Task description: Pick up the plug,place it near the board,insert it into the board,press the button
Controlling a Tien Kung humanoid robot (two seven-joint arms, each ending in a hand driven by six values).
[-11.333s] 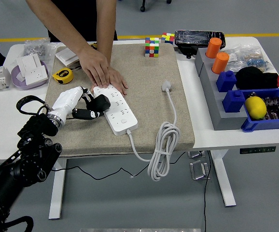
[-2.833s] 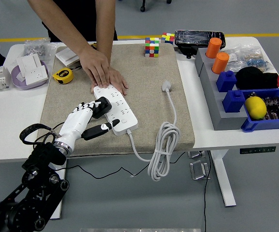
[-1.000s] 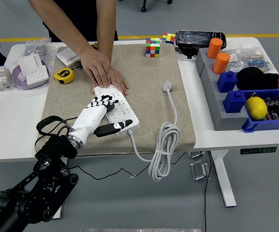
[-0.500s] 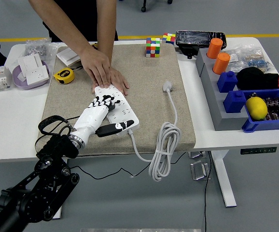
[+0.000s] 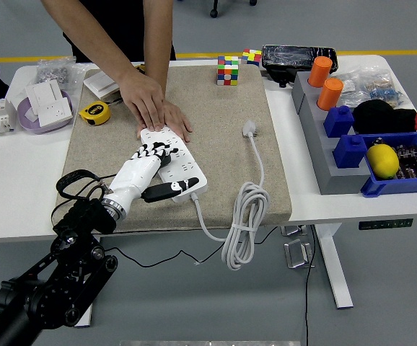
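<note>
The white power strip [image 5: 183, 168] lies slantwise on the beige mat [image 5: 216, 108]. My left hand [image 5: 151, 167], white with black fingertips, lies flat on its middle. The fingers [image 5: 154, 150] are stretched out over the black plug, of which only a dark bit [image 5: 165, 160] shows beneath them. My thumb [image 5: 167, 190] points along the strip's near end, where its switch sits; I cannot tell if it touches. A person's hand [image 5: 153, 108] presses on the strip's far end. The right arm is out of view.
The strip's own white plug [image 5: 249, 129] and coiled cable [image 5: 242, 220] lie on the mat's right part, hanging over the front edge. A yellow tape measure [image 5: 93, 112] and colour cubes [image 5: 227, 70] lie at the back. Grey and blue bins [image 5: 403, 184] stand at the right.
Over the last second the hand has barely shifted. Since 2.8 s ago it slid right onto the strip and flattened over the black plug, thumb reaching the strip's near end.
</note>
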